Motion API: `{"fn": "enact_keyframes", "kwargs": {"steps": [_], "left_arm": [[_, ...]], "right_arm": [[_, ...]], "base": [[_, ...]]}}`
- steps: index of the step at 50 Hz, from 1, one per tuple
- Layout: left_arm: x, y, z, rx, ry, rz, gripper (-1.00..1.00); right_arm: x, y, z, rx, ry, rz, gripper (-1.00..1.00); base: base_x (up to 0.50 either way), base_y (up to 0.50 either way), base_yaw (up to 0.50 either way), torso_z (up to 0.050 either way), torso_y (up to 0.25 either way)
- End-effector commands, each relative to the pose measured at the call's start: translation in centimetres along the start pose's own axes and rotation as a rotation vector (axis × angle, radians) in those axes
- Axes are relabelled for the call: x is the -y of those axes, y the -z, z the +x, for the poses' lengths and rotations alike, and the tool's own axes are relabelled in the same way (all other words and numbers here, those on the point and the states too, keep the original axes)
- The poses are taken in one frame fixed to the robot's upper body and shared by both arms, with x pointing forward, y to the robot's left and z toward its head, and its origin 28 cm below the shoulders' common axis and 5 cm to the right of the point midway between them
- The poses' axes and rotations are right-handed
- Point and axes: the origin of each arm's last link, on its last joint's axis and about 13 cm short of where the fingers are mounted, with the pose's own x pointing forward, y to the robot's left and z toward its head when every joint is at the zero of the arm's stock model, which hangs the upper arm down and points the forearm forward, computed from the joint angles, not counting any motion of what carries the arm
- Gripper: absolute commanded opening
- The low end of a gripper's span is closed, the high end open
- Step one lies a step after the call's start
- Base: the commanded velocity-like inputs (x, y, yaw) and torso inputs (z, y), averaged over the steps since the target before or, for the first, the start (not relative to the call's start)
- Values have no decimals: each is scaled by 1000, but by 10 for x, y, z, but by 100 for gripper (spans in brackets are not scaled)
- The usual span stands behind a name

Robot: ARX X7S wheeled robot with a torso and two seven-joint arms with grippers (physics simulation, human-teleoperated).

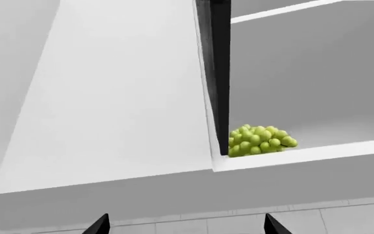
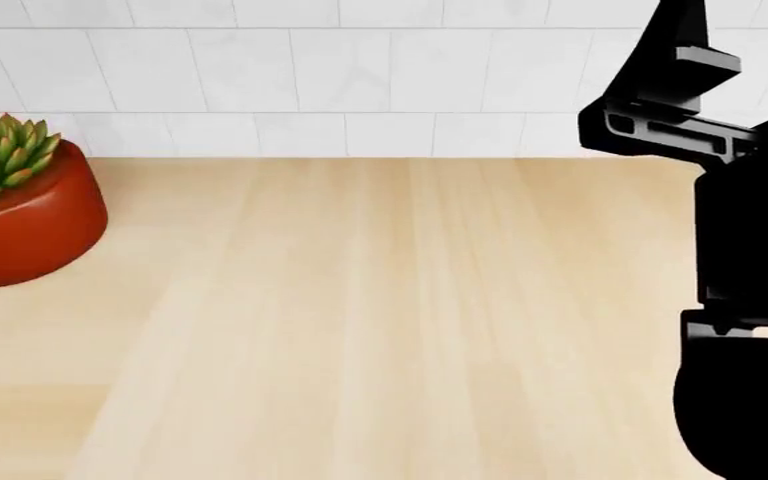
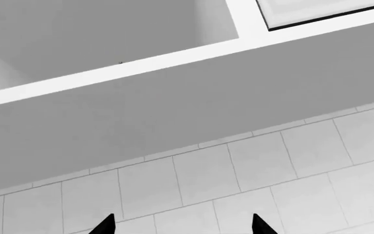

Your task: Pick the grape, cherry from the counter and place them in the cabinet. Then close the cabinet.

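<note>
The grape (image 1: 258, 140) lies inside the open cabinet (image 1: 317, 78), on its bottom shelf close to the dark side wall. My left gripper (image 1: 185, 226) is open and empty, below and in front of the cabinet, well apart from the grape. My right gripper (image 3: 180, 226) is open and empty, pointing at the tiled wall under the cabinet's bottom edge (image 3: 109, 68); it also shows raised at the right of the head view (image 2: 742, 50). The counter (image 2: 357, 320) shows no fruit. The cherry is out of view.
A spiky green succulent in a red pot (image 2: 17, 215) stands at the counter's far left. The open white cabinet door (image 1: 109, 97) hangs beside the opening. A white tiled wall (image 2: 291, 80) backs the counter. A second, shut cabinet door (image 3: 317, 9) is beside the opening.
</note>
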Motion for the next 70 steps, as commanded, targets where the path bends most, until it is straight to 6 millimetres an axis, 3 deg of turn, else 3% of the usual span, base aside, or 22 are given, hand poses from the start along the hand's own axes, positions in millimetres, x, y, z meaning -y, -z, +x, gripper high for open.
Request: {"fn": "enact_keyframes", "kwargs": {"steps": [1, 7, 13, 22, 32, 36, 50, 59, 70], "left_arm": [[-29, -3, 17, -39, -84, 124, 100], [-40, -5, 28, -48, -130, 174, 100], [-59, -27, 45, -38, -192, 246, 100], [-83, -25, 60, -29, -254, 329, 100], [-115, -44, 75, 11, -288, 405, 100], [-121, -50, 93, 33, -300, 425, 100], [-106, -59, 173, 57, -293, 47, 100], [-87, -71, 196, 20, -178, -177, 100], [-61, -98, 223, 29, -46, -290, 100]], "right_arm": [[4, 14, -15, -105, -19, -45, 100], [3, 13, -15, -105, -20, -44, 100], [2, 13, -12, -105, -21, -40, 100], [1, 12, -11, -101, -25, -36, 100], [0, 11, -12, -97, -30, -38, 100], [1, 10, -13, -96, -31, -39, 100], [2, 8, -14, -91, -28, -38, 100], [3, 8, -13, -88, -20, -33, 100], [4, 8, -16, -87, -16, -29, 100]], "base": [[0, 0, 0, 0, 0], [0, 0, 0, 0, 0], [0, 0, 0, 0, 0], [0, 0, 0, 0, 0], [0, 0, 0, 0, 0], [0, 0, 0, 0, 0], [0, 0, 0, 0, 0], [0, 0, 0, 0, 0], [0, 0, 0, 0, 0]]}}
